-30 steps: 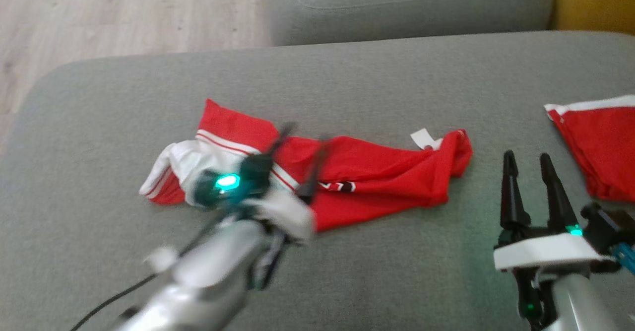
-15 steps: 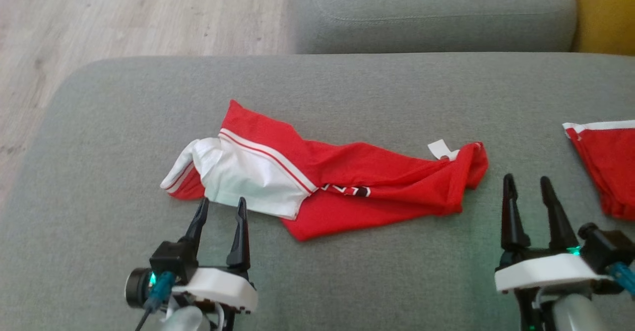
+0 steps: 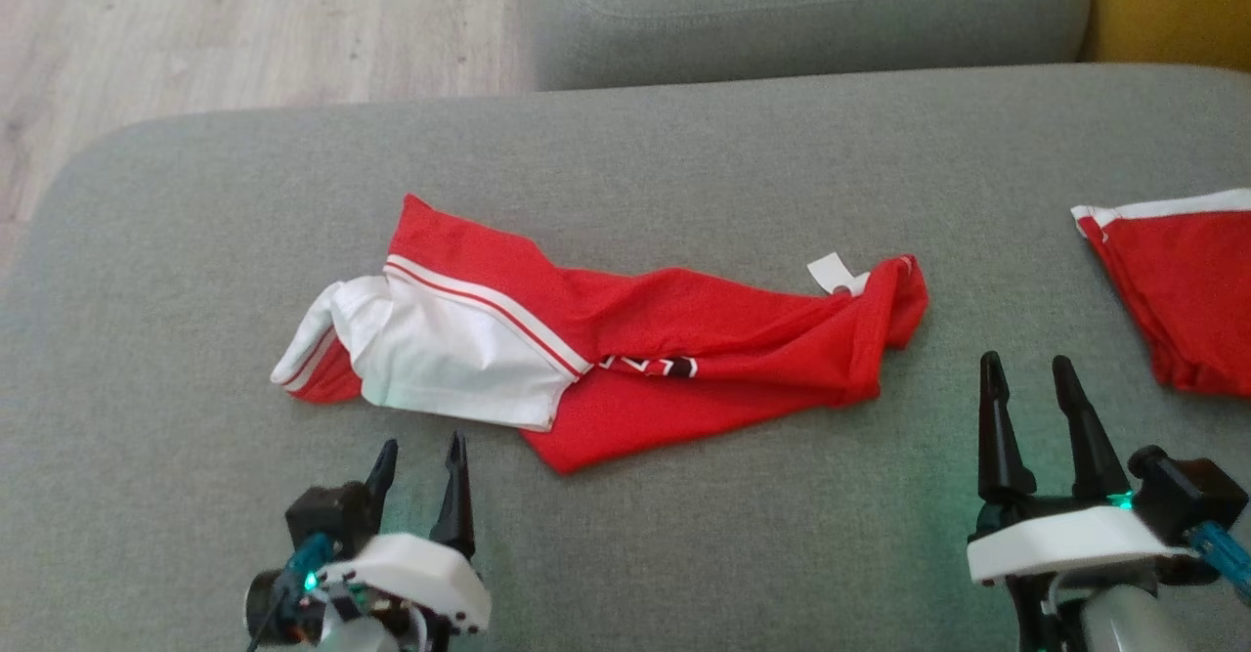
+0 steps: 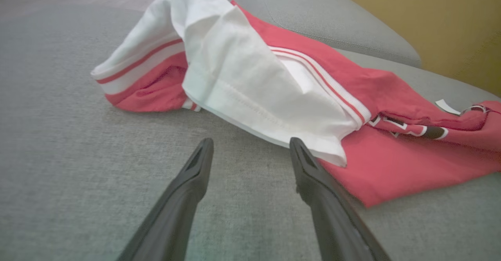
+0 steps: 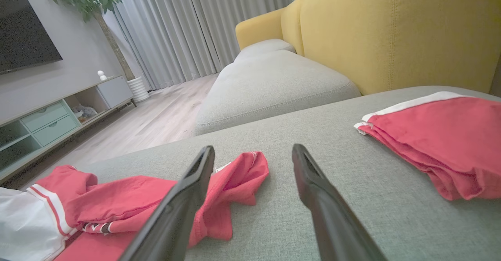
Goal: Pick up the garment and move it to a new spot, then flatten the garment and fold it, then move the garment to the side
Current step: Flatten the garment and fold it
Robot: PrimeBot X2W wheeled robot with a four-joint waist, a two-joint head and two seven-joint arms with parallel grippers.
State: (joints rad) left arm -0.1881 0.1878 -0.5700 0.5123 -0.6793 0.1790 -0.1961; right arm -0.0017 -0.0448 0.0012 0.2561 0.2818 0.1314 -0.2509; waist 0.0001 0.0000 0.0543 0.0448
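Left gripper (image 3: 423,440) wide open, empty, tips just short of garment (image 3: 684,339), white hem side: staged for a pinch, I reckon. Right gripper (image 3: 1024,357) open, empty, off its red end. Garment lies crumpled on cushion (image 3: 684,144); 1 folded red cloth (image 3: 1183,281) beyond.

The left claw (image 3: 422,442) and right claw (image 3: 1026,359) each carry two tapered black fingers (image 3: 996,427) on a white housing (image 3: 1065,543) with a green light (image 3: 1117,501).

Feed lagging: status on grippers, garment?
Left gripper open, empty, just short of garment. Right gripper open, empty. Garment crumpled on cushion. Other red garment far right, clear.
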